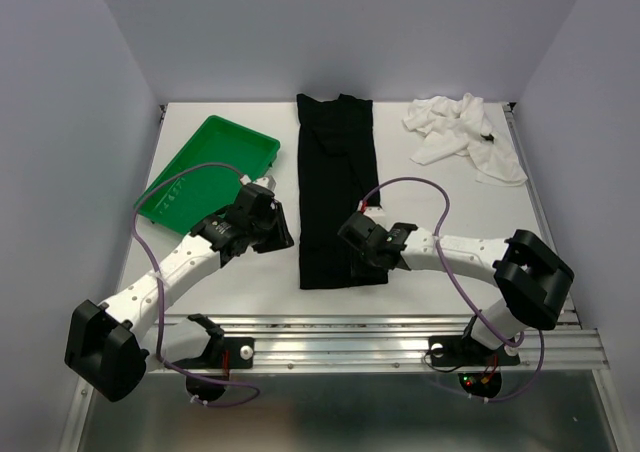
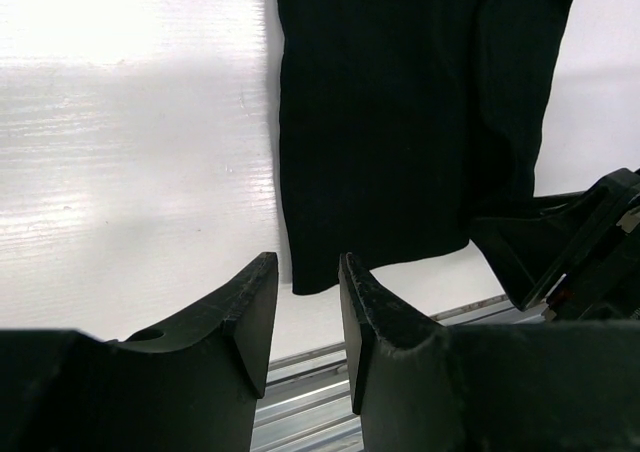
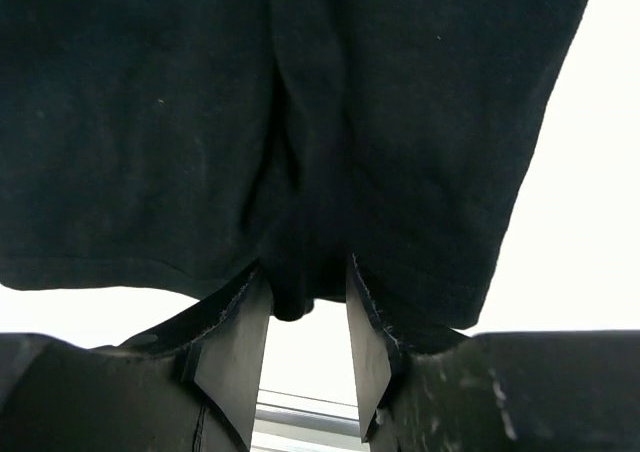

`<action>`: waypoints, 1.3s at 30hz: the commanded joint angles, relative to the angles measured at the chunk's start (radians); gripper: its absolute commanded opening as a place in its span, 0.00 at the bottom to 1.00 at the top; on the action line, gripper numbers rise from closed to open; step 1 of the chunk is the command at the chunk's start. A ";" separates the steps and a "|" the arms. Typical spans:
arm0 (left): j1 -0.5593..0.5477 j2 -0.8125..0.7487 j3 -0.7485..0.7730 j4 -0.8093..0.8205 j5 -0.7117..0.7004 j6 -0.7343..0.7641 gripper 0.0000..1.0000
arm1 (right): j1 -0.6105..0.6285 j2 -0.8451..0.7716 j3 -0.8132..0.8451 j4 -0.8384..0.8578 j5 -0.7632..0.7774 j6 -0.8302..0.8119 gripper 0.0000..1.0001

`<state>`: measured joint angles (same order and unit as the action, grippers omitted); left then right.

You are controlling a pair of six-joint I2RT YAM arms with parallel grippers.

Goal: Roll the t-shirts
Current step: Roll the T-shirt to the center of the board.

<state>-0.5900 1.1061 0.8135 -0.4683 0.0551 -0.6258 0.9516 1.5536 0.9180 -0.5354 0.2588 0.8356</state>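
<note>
The black shirt (image 1: 335, 172) lies folded into one long narrow strip in the middle of the table (image 1: 260, 294). It runs from the far edge almost to the near edge, and its hem is at the near end. The white shirt (image 1: 462, 132) lies crumpled in a loose heap at the far right corner, well apart from the black one. A green tray (image 1: 210, 162) is near the far left corner, turned at an angle to the edges.

The left gripper (image 2: 300, 317) is well above the table, just beside the near left corner of the black shirt. Its jaws stand apart with a narrow gap, and the white table and a corner of the black shirt show between them. The corner of the cloth is below the fingertips, and they do not touch it.

The right gripper (image 3: 300, 342) is at the near hem of the black shirt, towards its right side. Its jaws are also apart. A small fold of the hem comes down between the two tips, with the bright table showing under it in the gap. The cloth is not pressed between them. In the left wrist view, part of the right gripper shows at the right side, close to the hem.
</note>
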 commanded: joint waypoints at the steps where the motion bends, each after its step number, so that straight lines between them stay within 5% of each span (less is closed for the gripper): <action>1: -0.005 -0.002 -0.008 0.010 -0.006 0.005 0.42 | 0.010 -0.003 0.041 0.046 0.025 0.007 0.41; 5: -0.005 0.008 -0.013 0.025 0.003 0.005 0.42 | 0.010 -0.018 0.047 0.057 0.030 -0.004 0.42; 8: -0.005 0.017 -0.013 0.028 0.009 0.005 0.41 | 0.010 -0.004 0.061 0.058 0.023 -0.007 0.32; 11: -0.005 0.017 -0.013 0.028 0.008 0.009 0.41 | 0.010 0.003 0.067 0.054 0.022 -0.004 0.12; 15: -0.007 0.020 -0.013 0.025 0.006 0.011 0.41 | 0.010 -0.021 0.074 0.020 0.017 -0.010 0.01; 27: -0.005 0.064 -0.020 0.056 0.025 0.009 0.41 | 0.010 -0.032 0.104 -0.141 -0.026 -0.087 0.03; 39: -0.005 0.078 -0.030 0.062 0.029 0.011 0.41 | 0.019 0.071 0.056 -0.055 -0.085 -0.087 0.14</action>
<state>-0.5900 1.1828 0.7959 -0.4297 0.0784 -0.6254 0.9585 1.6123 0.9825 -0.6228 0.2001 0.7517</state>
